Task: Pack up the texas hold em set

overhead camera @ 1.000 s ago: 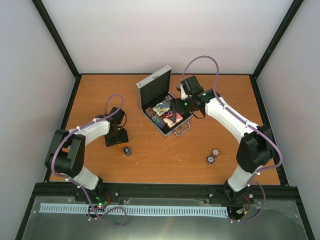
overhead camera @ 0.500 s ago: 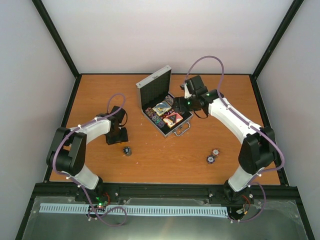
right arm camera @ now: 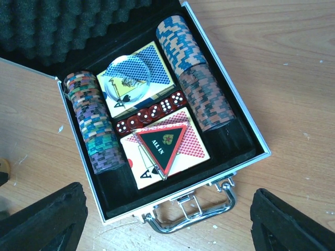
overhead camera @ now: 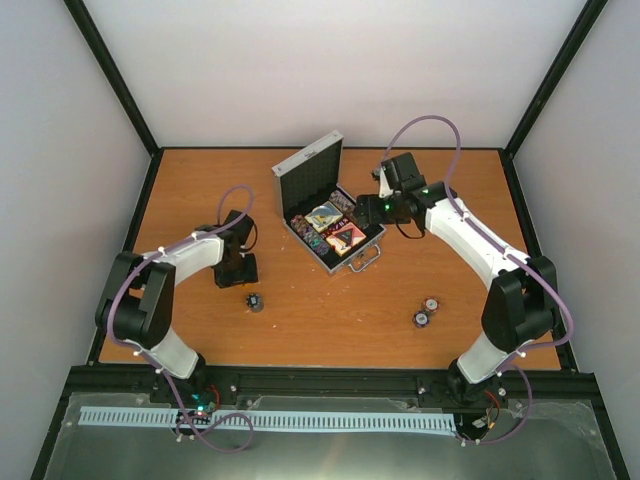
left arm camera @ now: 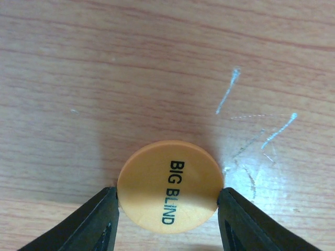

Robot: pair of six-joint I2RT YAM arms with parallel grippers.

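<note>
1. The left gripper (overhead camera: pixel 240 271) is low over the left part of the counter (overhead camera: pixel 300 330). In its wrist view its two fingers (left arm camera: pixel 97 222) press against opposite edges of an orange disc (left arm camera: pixel 167 193) printed "BIG BLIND", so it is clamped on the disc, which lies flat on the wood.
2. Just on the near side of that gripper, slightly to the right, a short dark chip stack (overhead camera: pixel 255 301) stands alone on the counter.
3. Toward the back centre sits the silver case (overhead camera: pixel 352 258), open, with its lid (overhead camera: pixel 308 170) standing up at the rear left (the lid's lining is dark ridged foam (right arm camera: pixel 63 26)).
4. Inside the case, a row of chips (right arm camera: pixel 94 125) fills the left channel and another chip row (right arm camera: pixel 196 91) fills the right one.
5. Between the rows lie two card boxes: the far card box (right arm camera: pixel 152 60) carries a clear round disc (right arm camera: pixel 128 78), and the near card box (right arm camera: pixel 191 144) carries a triangular token (right arm camera: pixel 159 144) marked "ALL IN".
6. A line of red dice (right arm camera: pixel 152 112) runs between the two boxes.
7. The metal handle (right arm camera: pixel 191 209) hangs off the case's near wall.
8. The right gripper (overhead camera: pixel 368 208) hovers over the case's right edge, its jaws spread wide with nothing between them.
9. Farther right and nearer the arm bases, two small loose chip piles (overhead camera: pixel 424 318) rest on the counter, close together and well apart from the case.
</note>
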